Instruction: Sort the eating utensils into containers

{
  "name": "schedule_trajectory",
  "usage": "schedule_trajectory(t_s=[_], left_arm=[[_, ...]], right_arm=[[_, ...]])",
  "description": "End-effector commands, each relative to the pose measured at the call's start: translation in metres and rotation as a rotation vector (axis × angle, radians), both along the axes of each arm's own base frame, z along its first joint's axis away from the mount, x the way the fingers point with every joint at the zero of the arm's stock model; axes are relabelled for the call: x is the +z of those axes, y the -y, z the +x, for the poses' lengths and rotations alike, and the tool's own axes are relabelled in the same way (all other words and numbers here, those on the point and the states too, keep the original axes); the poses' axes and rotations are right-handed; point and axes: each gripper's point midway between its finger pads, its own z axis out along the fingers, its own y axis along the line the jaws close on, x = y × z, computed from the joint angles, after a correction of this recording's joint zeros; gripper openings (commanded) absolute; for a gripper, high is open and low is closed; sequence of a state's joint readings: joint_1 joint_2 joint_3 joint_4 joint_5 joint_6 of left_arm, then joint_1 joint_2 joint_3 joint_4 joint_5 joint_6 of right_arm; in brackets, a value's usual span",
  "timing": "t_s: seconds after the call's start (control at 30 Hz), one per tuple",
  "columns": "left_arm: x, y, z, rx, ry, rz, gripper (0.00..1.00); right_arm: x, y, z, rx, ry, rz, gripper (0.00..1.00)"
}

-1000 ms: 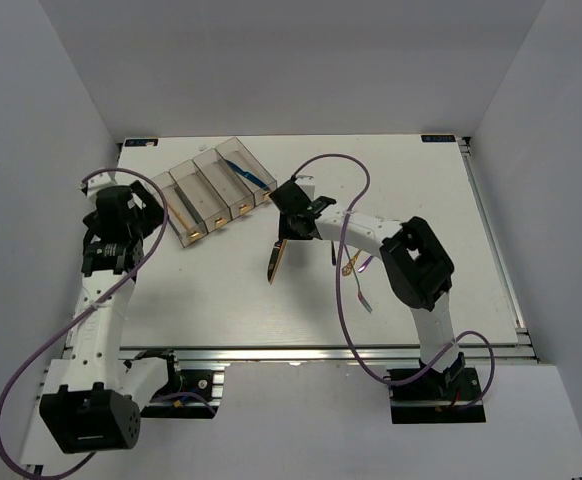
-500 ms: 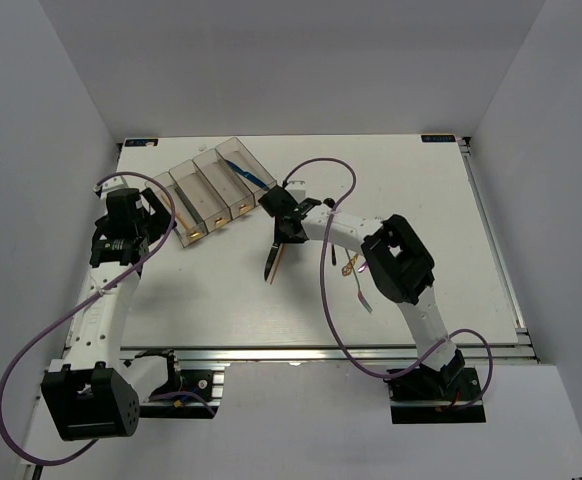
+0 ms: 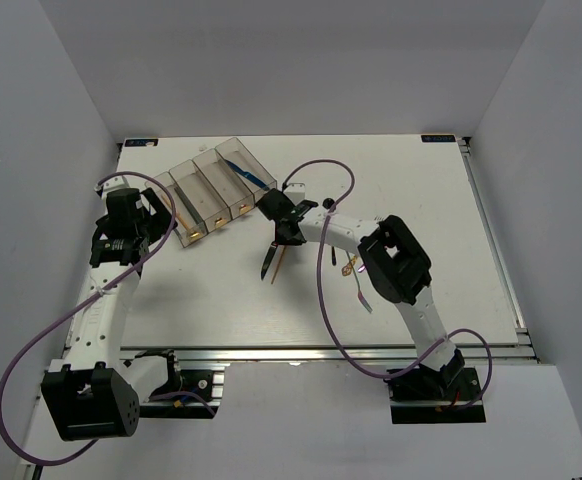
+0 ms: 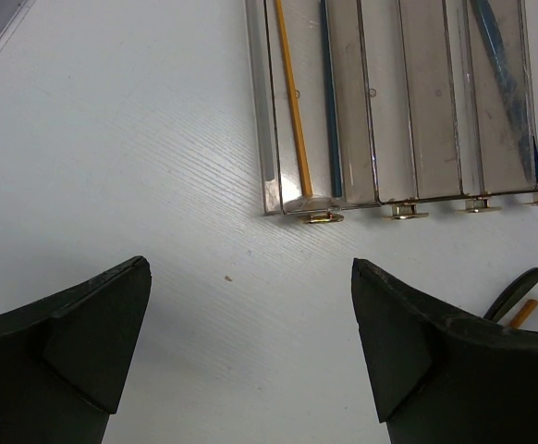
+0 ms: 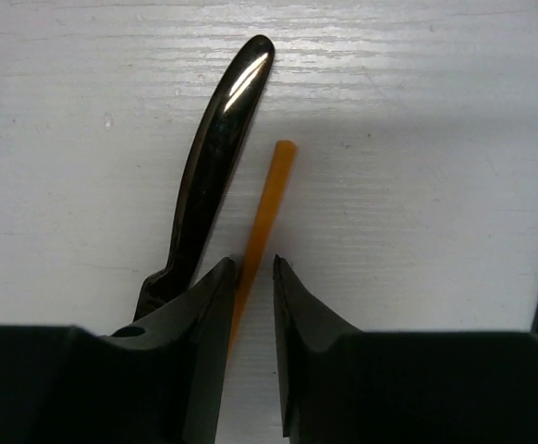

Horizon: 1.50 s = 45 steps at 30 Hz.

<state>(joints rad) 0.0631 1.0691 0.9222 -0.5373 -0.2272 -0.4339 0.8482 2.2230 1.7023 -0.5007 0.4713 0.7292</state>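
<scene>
Right hand (image 5: 254, 265), not yet clenched, is straddling wooden chopstick (image 5: 273, 185); should be pinching it alone, sparing adjacent black handle (image 5: 216, 139).

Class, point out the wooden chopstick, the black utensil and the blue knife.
wooden chopstick (image 5: 268, 199): right wrist view, mid-shaft.
black utensil (image 5: 220, 148): right wrist view, handle.
blue knife (image 4: 503, 74): left wrist view, middle.

White table (image 3: 451, 200) bears four joined bins (image 3: 211, 192), a black utensil (image 5: 215, 139) and orange chopstick (image 5: 267, 199).
</scene>
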Motion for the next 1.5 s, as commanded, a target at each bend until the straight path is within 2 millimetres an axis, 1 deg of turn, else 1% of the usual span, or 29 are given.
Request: schedule_trajectory(t_s=[0.0,0.07,0.13,0.17,0.2,0.23,0.33,0.37,0.43,0.47,0.5,0.53,0.57,0.6,0.63,0.67,0.7,0.73,0.77,0.83,0.87,0.9,0.93,0.97,1.07,1.13,1.23,1.43,1.47], left_arm=[[0.013,0.002,0.002,-0.012,0.047,0.004,0.98],[0.013,0.002,0.002,-0.014,0.049,0.001,0.98],[0.013,0.004,0.003,-0.022,0.052,-0.006,0.98],[0.012,0.006,0.003,-0.03,0.051,-0.013,0.98],[0.013,0.007,0.003,-0.034,0.053,-0.016,0.98],[0.012,0.008,0.003,-0.039,0.05,-0.022,0.98],[0.009,0.017,0.004,-0.075,0.048,-0.058,0.98],[0.008,0.027,0.005,-0.111,0.05,-0.097,0.98],[0.004,0.041,0.008,-0.163,0.057,-0.156,0.98],[0.004,0.054,0.01,-0.199,0.068,-0.221,0.98],[0.004,0.075,0.009,-0.275,0.075,-0.289,0.98],[0.001,0.087,0.012,-0.314,0.098,-0.331,0.98],[0.004,0.1,0.013,-0.333,0.115,-0.39,0.98],[0.004,0.128,0.009,-0.416,0.113,-0.433,0.98],[0.007,0.141,0.012,-0.435,0.146,-0.48,0.98],[0.01,0.155,0.012,-0.472,0.165,-0.511,0.98],[0.013,0.179,0.007,-0.535,0.171,-0.541,0.98],[0.024,0.192,0.01,-0.56,0.223,-0.588,0.98],[0.02,0.21,0.004,-0.605,0.216,-0.623,0.98],[0.037,0.229,0.004,-0.669,0.285,-0.687,0.98],[0.035,0.235,0.002,-0.684,0.285,-0.699,0.98],[0.037,0.243,-0.001,-0.708,0.289,-0.709,0.98],[0.042,0.246,-0.001,-0.722,0.31,-0.717,0.98],[0.042,0.249,-0.001,-0.731,0.307,-0.723,0.98],[0.037,0.257,0.0,-0.744,0.288,-0.731,0.98],[0.033,0.26,0.0,-0.748,0.275,-0.736,0.98],[0.035,0.268,-0.004,-0.782,0.28,-0.77,0.94],[0.041,0.28,-0.009,-0.829,0.283,-0.796,0.88],[0.04,0.282,-0.009,-0.835,0.279,-0.799,0.81]], right_arm=[[-0.021,0.033,-0.02,-0.047,-0.08,-0.09,0.28],[-0.019,0.043,-0.021,-0.059,-0.096,-0.083,0.21],[-0.028,0.048,-0.028,-0.02,-0.135,-0.049,0.18],[-0.024,0.049,-0.03,-0.005,-0.133,-0.03,0.16],[-0.031,0.054,-0.036,0.006,-0.156,-0.025,0.15],[-0.031,0.059,-0.036,0.014,-0.157,-0.031,0.0],[-0.023,0.07,-0.039,0.036,-0.154,-0.062,0.0],[-0.011,0.07,-0.037,0.043,-0.133,-0.054,0.0],[0.002,0.065,-0.038,0.089,-0.103,-0.017,0.0],[0.025,0.06,-0.036,0.138,-0.055,0.022,0.0],[0.036,0.052,-0.041,0.18,-0.044,0.067,0.0],[0.037,0.053,-0.047,0.208,-0.043,0.084,0.0],[0.062,0.045,-0.045,0.25,0.021,0.139,0.0],[0.071,0.038,-0.05,0.293,0.028,0.189,0.0],[0.079,0.035,-0.054,0.317,0.042,0.223,0.0],[0.094,0.032,-0.057,0.344,0.089,0.275,0.0],[0.103,0.022,-0.066,0.399,0.091,0.343,0.0],[0.112,0.018,-0.07,0.43,0.108,0.387,0.0],[0.128,0.012,-0.077,0.475,0.154,0.46,0.0],[0.146,0.001,-0.092,0.551,0.17,0.562,0.0],[0.155,0.002,-0.098,0.571,0.189,0.598,0.0],[0.168,-0.005,-0.103,0.611,0.209,0.653,0.0],[0.174,-0.006,-0.107,0.622,0.211,0.68,0.0],[0.186,-0.008,-0.111,0.644,0.237,0.71,0.0],[0.209,-0.011,-0.121,0.691,0.295,0.794,0.0],[0.218,-0.014,-0.127,0.721,0.307,0.823,0.0],[0.222,-0.021,-0.128,0.737,0.297,0.832,0.0],[0.221,-0.032,-0.121,0.734,0.276,0.836,0.0],[0.222,-0.034,-0.119,0.736,0.275,0.838,0.0]])
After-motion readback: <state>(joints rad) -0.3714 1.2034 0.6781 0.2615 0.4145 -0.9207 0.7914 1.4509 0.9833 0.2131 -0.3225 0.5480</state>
